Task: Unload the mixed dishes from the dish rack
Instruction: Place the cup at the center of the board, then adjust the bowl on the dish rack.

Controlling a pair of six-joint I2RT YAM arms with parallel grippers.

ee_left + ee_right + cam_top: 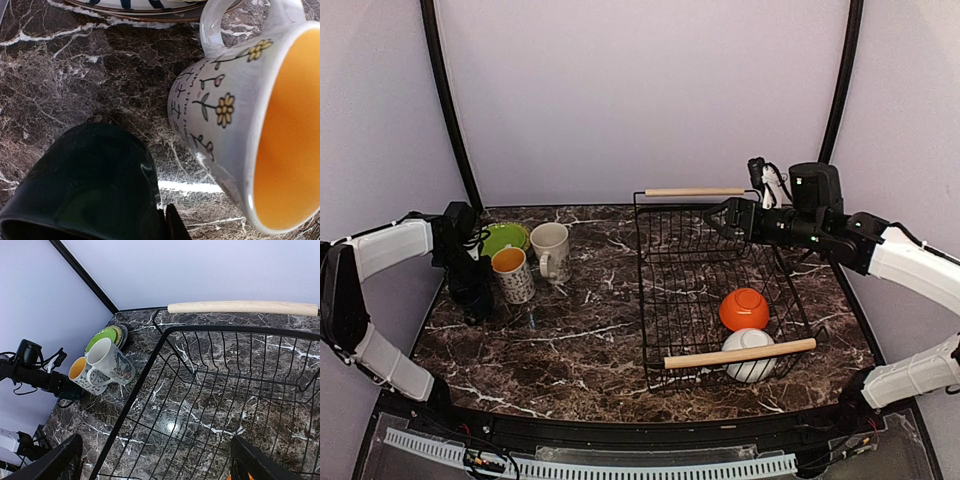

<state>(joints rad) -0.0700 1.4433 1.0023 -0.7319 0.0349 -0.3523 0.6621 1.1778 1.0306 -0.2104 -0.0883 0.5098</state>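
Observation:
The dish rack (710, 290) stands right of centre, with the orange bowl (744, 308) and the white bowl (752, 357) in its near end. On the table at the left stand the lime-green plate (505, 238), the cream mug (551, 250) and the patterned mug (512, 274). The plate lies on the grey-and-white plate (150, 5). My left gripper (470, 288) is low beside the patterned mug (250, 125). One finger (175, 226) lies against the wall of the small dark green cup (85, 185); the other finger is hidden. My right gripper (160, 465) is open over the rack's empty far end (210, 390).
The rack has two wooden handles, one far (694, 191) and one near (740, 353). Black frame poles (450, 100) and the white walls close in the back and sides. Bare marble table (580, 340) lies between the mugs and the rack.

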